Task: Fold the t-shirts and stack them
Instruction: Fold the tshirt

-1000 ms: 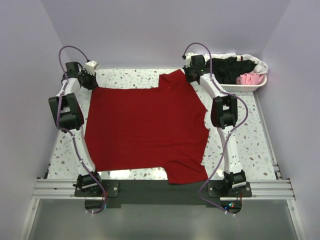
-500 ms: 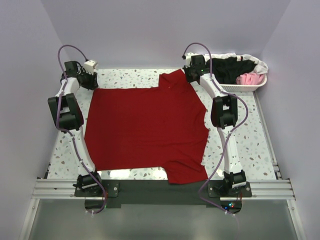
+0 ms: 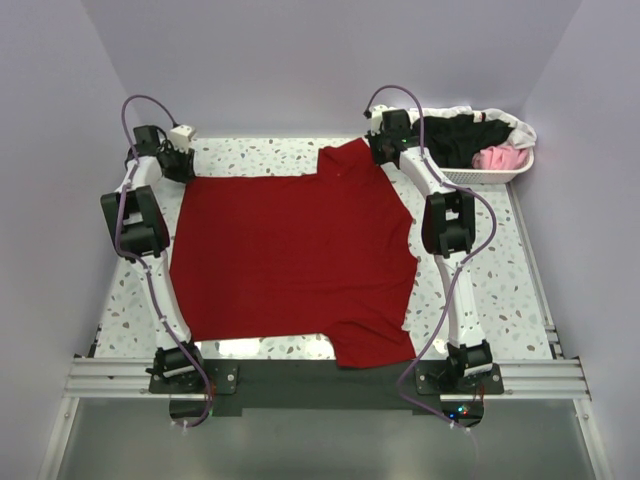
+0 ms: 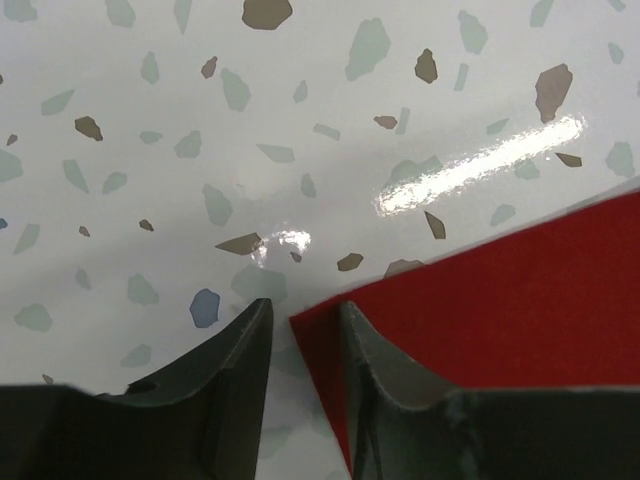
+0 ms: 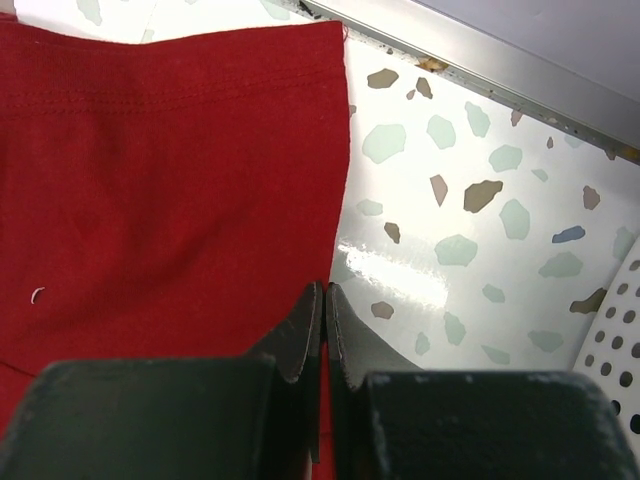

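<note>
The dark red t-shirt [image 3: 290,260] lies spread flat on the speckled table. My left gripper [image 3: 183,165] is at its far left corner. In the left wrist view the gripper [image 4: 305,305] is open, with the shirt's corner [image 4: 500,310] lying between and under the fingers. My right gripper [image 3: 383,152] is at the far right sleeve. In the right wrist view it [image 5: 326,288] is shut on the sleeve's edge [image 5: 170,180]. Black [image 3: 455,140], pink [image 3: 500,157] and white [image 3: 462,110] t-shirts lie heaped in the basket.
The white slotted basket [image 3: 490,178] stands at the back right corner; its wall shows in the right wrist view [image 5: 620,370]. A metal rail [image 5: 480,65] runs along the table's far edge. Bare table [image 3: 500,270] lies right of the shirt.
The left arm has shifted slightly near the shirt's far left corner. The shirt and the right arm have not visibly moved.
</note>
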`<move>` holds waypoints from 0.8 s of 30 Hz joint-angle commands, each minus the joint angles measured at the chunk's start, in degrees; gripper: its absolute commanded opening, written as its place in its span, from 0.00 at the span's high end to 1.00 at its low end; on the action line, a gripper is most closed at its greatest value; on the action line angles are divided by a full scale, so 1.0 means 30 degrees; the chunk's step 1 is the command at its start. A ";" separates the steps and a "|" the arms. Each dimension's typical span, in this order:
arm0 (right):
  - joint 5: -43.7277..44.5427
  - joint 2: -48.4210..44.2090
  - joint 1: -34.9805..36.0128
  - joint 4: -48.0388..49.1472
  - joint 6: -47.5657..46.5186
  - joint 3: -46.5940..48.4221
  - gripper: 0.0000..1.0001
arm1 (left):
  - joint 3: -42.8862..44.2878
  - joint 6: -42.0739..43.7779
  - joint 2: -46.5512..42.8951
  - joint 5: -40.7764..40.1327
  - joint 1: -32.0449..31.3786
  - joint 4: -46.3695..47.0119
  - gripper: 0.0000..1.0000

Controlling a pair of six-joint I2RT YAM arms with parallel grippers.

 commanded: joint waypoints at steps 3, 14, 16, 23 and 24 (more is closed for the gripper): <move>0.0080 -0.1096 -0.0120 0.1133 -0.0356 0.0519 1.00 | 0.0915 0.0188 0.0748 -0.0161 0.0010 -0.0704 0.71; -0.0037 -0.1534 -0.0179 0.1279 -0.0619 0.1340 1.00 | 0.0216 -0.0427 -0.1035 0.2184 0.0156 0.1049 1.00; -0.0212 -0.2118 -0.0179 0.1396 -0.0649 0.1047 1.00 | -0.0721 -0.0660 -0.2028 0.2446 0.0360 0.2217 1.00; -0.0507 -0.3380 -0.0150 0.0988 -0.1058 -0.0007 1.00 | -0.2363 -0.0838 -0.4083 0.3941 0.0859 0.3572 1.00; -0.0477 -0.3526 -0.0150 0.0842 -0.1117 -0.0125 1.00 | -0.2684 -0.0750 -0.4433 0.4203 0.0918 0.3630 1.00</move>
